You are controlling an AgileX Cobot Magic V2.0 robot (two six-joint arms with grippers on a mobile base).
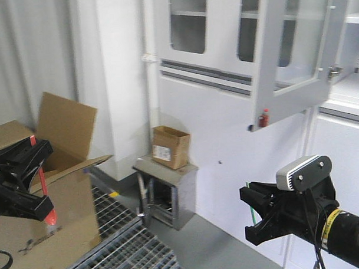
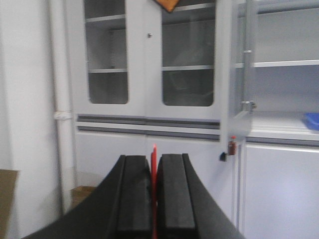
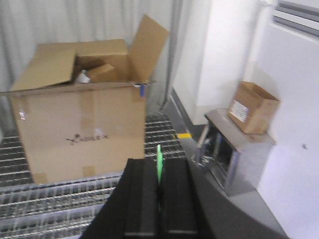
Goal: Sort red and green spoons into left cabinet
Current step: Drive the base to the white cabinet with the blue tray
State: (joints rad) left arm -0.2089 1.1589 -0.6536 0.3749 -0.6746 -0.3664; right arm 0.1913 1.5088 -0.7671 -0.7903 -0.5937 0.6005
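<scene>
**Both spoons gripped, cabinet well ahead**

The left gripper [image 1: 27, 178] is clamped on the thin bright red plastic spoon [image 1: 46, 198], whose bowl hangs below the fingers. The right gripper [image 1: 253, 211] is pinched shut on the thin bright green plastic spoon [image 3: 159, 158]. Neither spoon is in the tall light-grey metal cabinet [image 2: 149, 99] yet.

Each spoon is held only by its slim handle, so I judge that a quick swing or a knock could pivot it or slide it out.

The likeliest knock is the glass-paned door [image 1: 289, 60]. It stands swung out well beyond the right arm, its lower corner hanging far past the gripper.

The left gripper sits well clear of the large open cardboard box [image 1: 65, 227], whose flap is out of reach of the red bowl.

Open room lies between the arms, above the small cardboard box [image 1: 171, 146], and toward the white shelves beyond the door.
</scene>
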